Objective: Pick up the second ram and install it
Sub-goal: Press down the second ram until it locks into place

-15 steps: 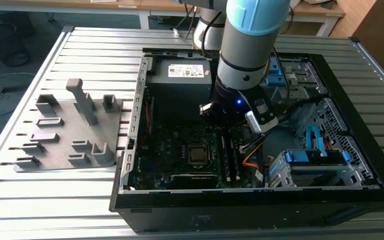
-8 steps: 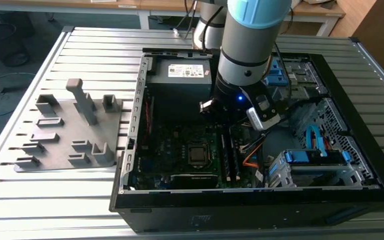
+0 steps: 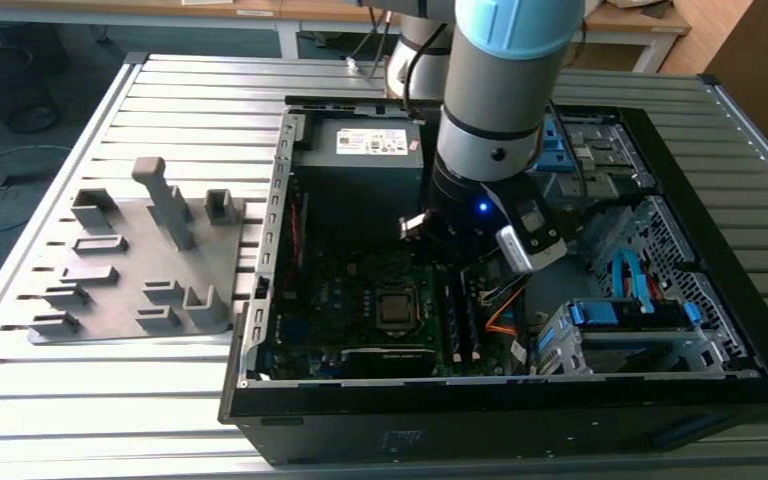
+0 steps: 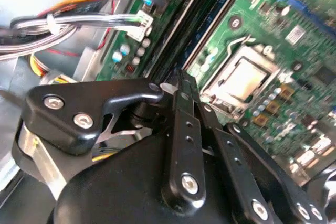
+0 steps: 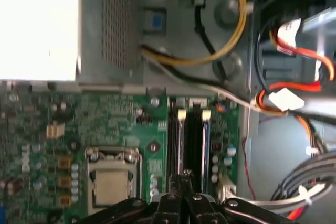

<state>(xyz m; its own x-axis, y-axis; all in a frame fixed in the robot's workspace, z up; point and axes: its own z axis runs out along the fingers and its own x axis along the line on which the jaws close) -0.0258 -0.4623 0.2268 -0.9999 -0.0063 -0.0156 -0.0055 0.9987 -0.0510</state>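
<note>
Black gripper (image 4: 181, 85) linkage, fingers drawn together, poised directly above the motherboard's (image 5: 42, 129) memory slots (image 5: 191, 140), beside the processor socket (image 5: 112, 179). Whether the second ram (image 3: 466, 325) is seated there cannot be told, but it is not gripped.

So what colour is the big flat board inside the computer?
Green. The board shows best in the first wrist view, with a silvery square chip socket on it.

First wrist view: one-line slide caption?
Gripper poised over the motherboard's memory slots, beside the processor socket.
</note>
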